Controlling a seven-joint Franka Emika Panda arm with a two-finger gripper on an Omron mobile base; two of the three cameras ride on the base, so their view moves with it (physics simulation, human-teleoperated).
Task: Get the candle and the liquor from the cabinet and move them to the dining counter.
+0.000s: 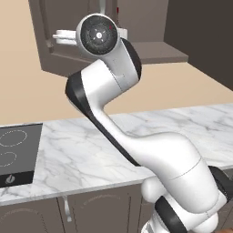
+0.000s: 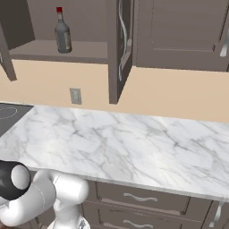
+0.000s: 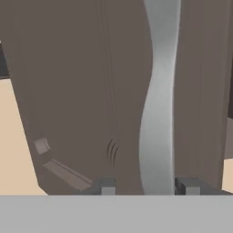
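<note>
The liquor (image 2: 62, 32), a dark bottle with a red cap, stands upright on the shelf of the open cabinet (image 2: 53, 50). The cabinet's door (image 2: 117, 49) is swung out edge-on. In the hand view my gripper (image 3: 148, 186) straddles that door's wavy silver handle (image 3: 159, 91). Its fingertips (image 3: 107, 186) stand apart, and a gap shows between the left tip and the handle. In the left base view the arm reaches up so the hand (image 1: 63, 36) is at the cabinet door. The candle and the dining counter are out of view.
Below the cabinet runs a white marble counter (image 2: 134, 143) with a black cooktop (image 1: 16, 152) at its left end. A wall outlet (image 2: 75, 95) sits on the beige backsplash. A closed cabinet door (image 2: 179, 31) is to the right, and dark drawers (image 2: 134, 197) lie under the counter.
</note>
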